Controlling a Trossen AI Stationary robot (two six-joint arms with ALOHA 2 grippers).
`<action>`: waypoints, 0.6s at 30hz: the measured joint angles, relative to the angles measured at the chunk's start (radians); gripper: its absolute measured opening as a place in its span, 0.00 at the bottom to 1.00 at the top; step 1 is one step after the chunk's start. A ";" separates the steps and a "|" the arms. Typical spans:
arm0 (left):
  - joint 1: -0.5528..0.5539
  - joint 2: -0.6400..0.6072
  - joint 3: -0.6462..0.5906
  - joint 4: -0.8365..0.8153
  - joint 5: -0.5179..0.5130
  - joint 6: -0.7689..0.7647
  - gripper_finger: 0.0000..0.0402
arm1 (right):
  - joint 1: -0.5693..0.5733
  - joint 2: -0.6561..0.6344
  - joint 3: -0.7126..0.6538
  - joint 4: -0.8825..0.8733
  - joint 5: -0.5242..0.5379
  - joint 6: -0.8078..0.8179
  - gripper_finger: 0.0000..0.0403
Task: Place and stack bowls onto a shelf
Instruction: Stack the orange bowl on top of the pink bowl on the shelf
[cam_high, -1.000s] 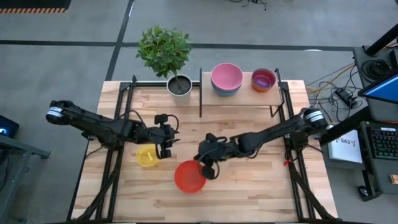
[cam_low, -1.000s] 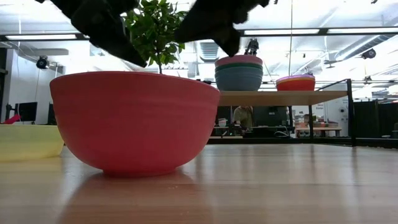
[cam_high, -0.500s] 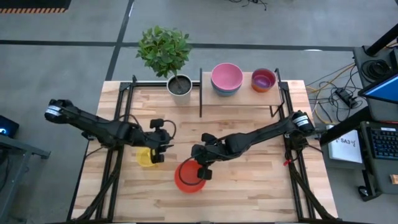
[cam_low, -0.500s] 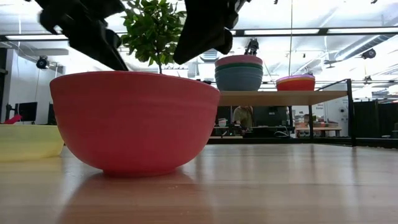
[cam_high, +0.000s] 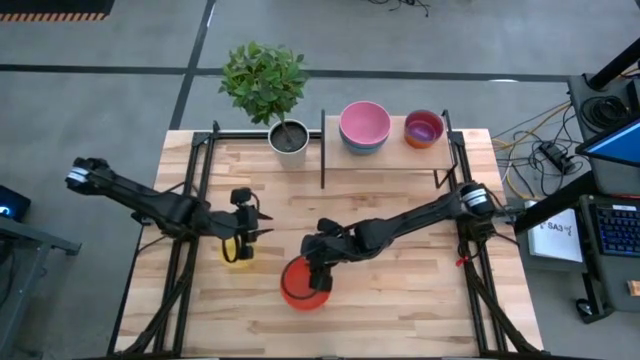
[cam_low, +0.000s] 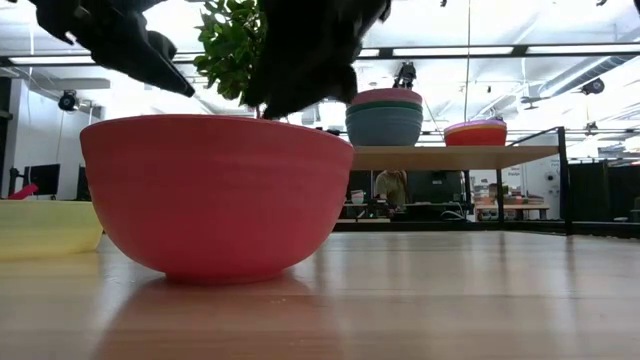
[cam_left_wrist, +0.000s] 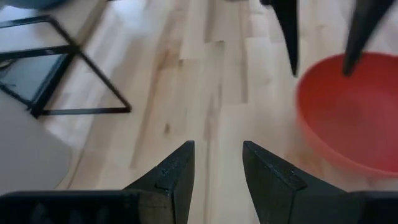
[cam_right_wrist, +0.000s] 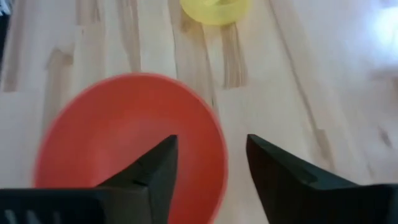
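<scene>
A red bowl (cam_high: 300, 287) sits upright on the table near the front, and a smaller yellow bowl (cam_high: 236, 256) sits to its left. My right gripper (cam_right_wrist: 211, 144) is open just above the red bowl (cam_right_wrist: 118, 143), one finger over its inside and one outside its rim. My left gripper (cam_left_wrist: 217, 152) is part open above bare wood, beyond the yellow bowl's far right side (cam_high: 242, 232). The shelf (cam_high: 385, 160) at the back carries a stack topped by a pink bowl (cam_high: 364, 124) and a purple bowl inside an orange one (cam_high: 423, 128). My right gripper's fingers stand on either side of the red bowl's rim (cam_right_wrist: 219, 149) on its far-right side, slanting down from the table's right. I cannot tell whether either finger touches the rim. The bowl rests flat on the table.
A potted plant (cam_high: 288, 136) in a grey-white pot stands at the back, left of the shelf. Black frame rails (cam_high: 190, 200) run along the table's left and right sides. Bare wood lies between the bowls and the shelf.
My right gripper has gone toward the table's left and near edge and down, from beside the red bowl to over its rim. My left gripper has gone toward the table's left edge, still over bare wood to the far right of the yellow bowl. Both bowls have stayed in place.
</scene>
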 joint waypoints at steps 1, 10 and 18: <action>0.000 -0.014 -0.010 0.008 -0.011 -0.002 0.30 | 0.000 0.011 0.000 0.001 0.000 0.004 0.47; 0.000 -0.115 -0.053 0.068 -0.031 0.008 0.30 | -0.046 0.102 0.000 0.006 -0.014 0.056 0.50; 0.000 -0.134 -0.054 0.071 -0.031 0.008 0.30 | -0.048 0.106 -0.001 0.012 -0.036 0.056 0.38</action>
